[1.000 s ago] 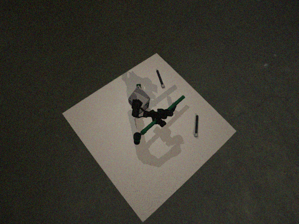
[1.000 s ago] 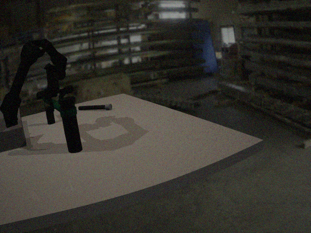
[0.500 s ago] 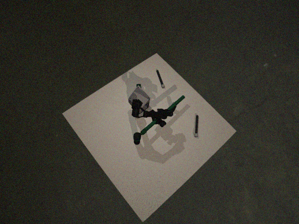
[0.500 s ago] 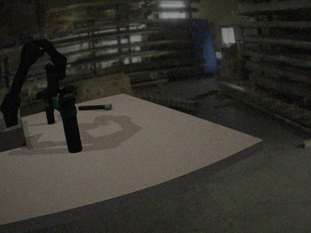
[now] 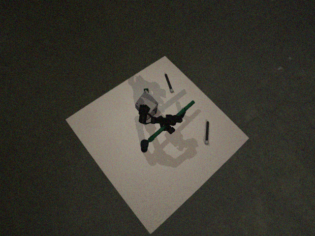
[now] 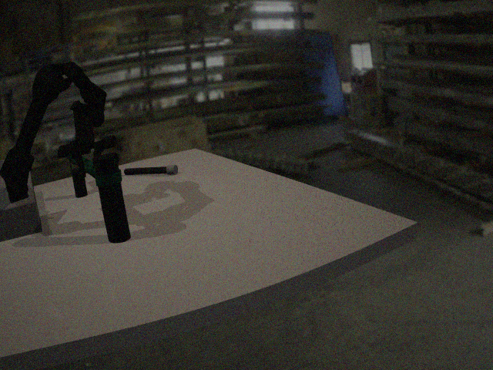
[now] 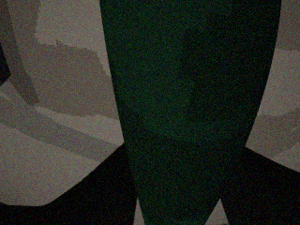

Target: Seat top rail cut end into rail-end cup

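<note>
The green rail (image 5: 158,132) (image 6: 89,167) (image 7: 187,84) runs slantwise above the mat, toward the big post. My gripper (image 5: 166,125) (image 6: 85,154) (image 7: 172,142) is shut on the rail's middle stretch; in the wrist view a dark finger lies on each side of it. The black big post (image 5: 144,146) (image 6: 114,210) stands upright. Its green brace band (image 6: 109,177) sits high, just below the dark post cap. The rail-end cup (image 5: 151,138) is beside the post and meets the rail's near end with no visible gap; insertion depth is hidden. The loop cap is dark and hard to make out near the rail's far part.
The slim post (image 6: 80,186) stands behind the big post. Dark rods with pale ends lie on the pale mat (image 5: 142,188) (image 6: 239,254): one (image 5: 206,132) at the right, another (image 5: 168,82) at the back. The arm's grey base block (image 5: 150,100) (image 6: 19,219) is beside the posts.
</note>
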You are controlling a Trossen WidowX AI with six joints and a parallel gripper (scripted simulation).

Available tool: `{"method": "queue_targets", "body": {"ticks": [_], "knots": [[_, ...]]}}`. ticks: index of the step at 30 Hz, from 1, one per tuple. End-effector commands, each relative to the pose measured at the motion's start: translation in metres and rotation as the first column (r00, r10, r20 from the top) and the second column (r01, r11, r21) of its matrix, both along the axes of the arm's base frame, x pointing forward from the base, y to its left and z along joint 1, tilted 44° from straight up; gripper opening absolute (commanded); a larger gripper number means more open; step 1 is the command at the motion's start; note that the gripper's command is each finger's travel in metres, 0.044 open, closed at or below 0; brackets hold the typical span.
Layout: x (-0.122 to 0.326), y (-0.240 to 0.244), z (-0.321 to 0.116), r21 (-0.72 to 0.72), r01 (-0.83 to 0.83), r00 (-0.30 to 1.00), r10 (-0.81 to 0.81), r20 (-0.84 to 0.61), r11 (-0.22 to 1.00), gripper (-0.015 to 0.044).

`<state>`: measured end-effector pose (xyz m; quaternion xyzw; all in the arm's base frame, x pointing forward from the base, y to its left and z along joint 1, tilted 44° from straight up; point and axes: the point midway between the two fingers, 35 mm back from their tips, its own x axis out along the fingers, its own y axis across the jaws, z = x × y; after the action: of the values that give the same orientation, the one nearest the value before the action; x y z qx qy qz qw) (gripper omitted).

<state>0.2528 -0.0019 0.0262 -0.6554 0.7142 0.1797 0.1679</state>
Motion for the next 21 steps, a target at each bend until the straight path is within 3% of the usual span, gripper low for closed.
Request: {"method": "queue_targets", "body": {"ticks": [1,21], "knots": [[0.0007,-0.0006,0.0017,-0.003,-0.004,1.0,0.004,0.001,1.0,0.0],[0.0018,-0.002,0.004,-0.005,-0.006,1.0,0.006,-0.002,1.0,0.0]]}}
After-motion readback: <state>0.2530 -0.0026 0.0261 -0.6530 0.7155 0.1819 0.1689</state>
